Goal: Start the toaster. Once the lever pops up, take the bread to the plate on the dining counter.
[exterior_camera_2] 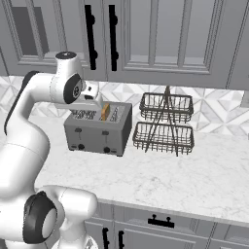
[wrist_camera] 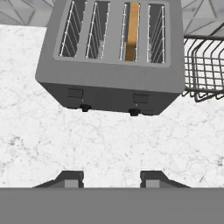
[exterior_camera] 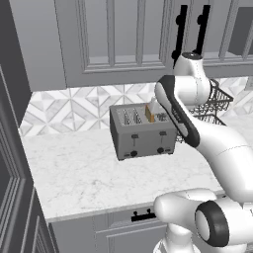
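Looking at the toaster [wrist_camera: 111, 57] in the upper middle of the hand view, you find the bread [wrist_camera: 131, 30] standing on edge in the third slot from the left, its top just above the slot. It sits so because toasting is not yet started, I judge. The claw [wrist_camera: 112, 178] hangs at the bottom, half open and holding nothing, above bare worktop [wrist_camera: 65, 140] before the levers. A wire basket rack [exterior_camera_2: 165, 124] stands just right of the toaster.

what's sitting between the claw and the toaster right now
Nothing: in the hand view, bare marble worktop runs from the claw to the toaster.
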Robot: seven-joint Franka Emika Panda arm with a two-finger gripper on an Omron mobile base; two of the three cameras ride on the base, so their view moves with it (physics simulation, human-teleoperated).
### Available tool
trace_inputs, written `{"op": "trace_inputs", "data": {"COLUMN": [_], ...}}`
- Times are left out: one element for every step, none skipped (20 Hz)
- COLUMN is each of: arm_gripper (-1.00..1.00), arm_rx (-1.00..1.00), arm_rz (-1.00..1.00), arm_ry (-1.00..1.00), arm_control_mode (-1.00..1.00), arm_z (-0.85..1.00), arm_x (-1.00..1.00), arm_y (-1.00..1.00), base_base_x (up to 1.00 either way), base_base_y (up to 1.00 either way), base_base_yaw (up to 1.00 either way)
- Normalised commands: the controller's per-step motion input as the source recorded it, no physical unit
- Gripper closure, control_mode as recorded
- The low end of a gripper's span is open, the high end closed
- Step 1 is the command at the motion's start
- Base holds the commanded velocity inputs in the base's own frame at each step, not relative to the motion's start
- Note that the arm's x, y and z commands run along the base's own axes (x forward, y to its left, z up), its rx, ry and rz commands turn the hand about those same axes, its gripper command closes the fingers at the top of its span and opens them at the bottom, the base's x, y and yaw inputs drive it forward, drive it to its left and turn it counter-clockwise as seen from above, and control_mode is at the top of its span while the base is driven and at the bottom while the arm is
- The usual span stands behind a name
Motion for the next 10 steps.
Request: {"op": "trace_inputs", "data": {"arm_gripper": [-1.0,-1.0,-1.0,-1.0,-1.0,-1.0,-1.0,-1.0,-1.0,-1.0], "arm_rx": [0.0,0.0,0.0,0.0,0.0,0.0,0.0,0.0,0.0,0.0], "arm_rz": [0.0,0.0,0.0,0.0,0.0,0.0,-0.01,-0.02,-0.02,-0.02], "arm_ry": [0.0,0.0,0.0,-0.02,-0.03,-0.04,-0.04,-0.05,-0.04,-0.05], "arm_control_mode": [-1.0,-1.0,-1.0,-1.0,-1.0,-1.0,-1.0,-1.0,-1.0,-1.0], "arm_z": [0.0,0.0,-0.03,-0.04,-0.16,-0.19,-0.23,-0.22,-0.24,-0.25], "arm_x": [0.0,0.0,0.0,0.0,-0.03,-0.07,-0.09,-0.11,-0.1,-0.08], "arm_y": [-0.02,-0.07,-0.1,-0.14,-0.12,-0.16,-0.21,-0.26,-0.27,-0.29], "base_base_x": [0.0,0.0,0.0,0.0,0.0,0.0,0.0,0.0,0.0,0.0], "base_base_y": [0.0,0.0,0.0,0.0,0.0,0.0,0.0,0.0,0.0,0.0], "base_base_yaw": [0.0,0.0,0.0,0.0,0.0,0.0,0.0,0.0,0.0,0.0]}}
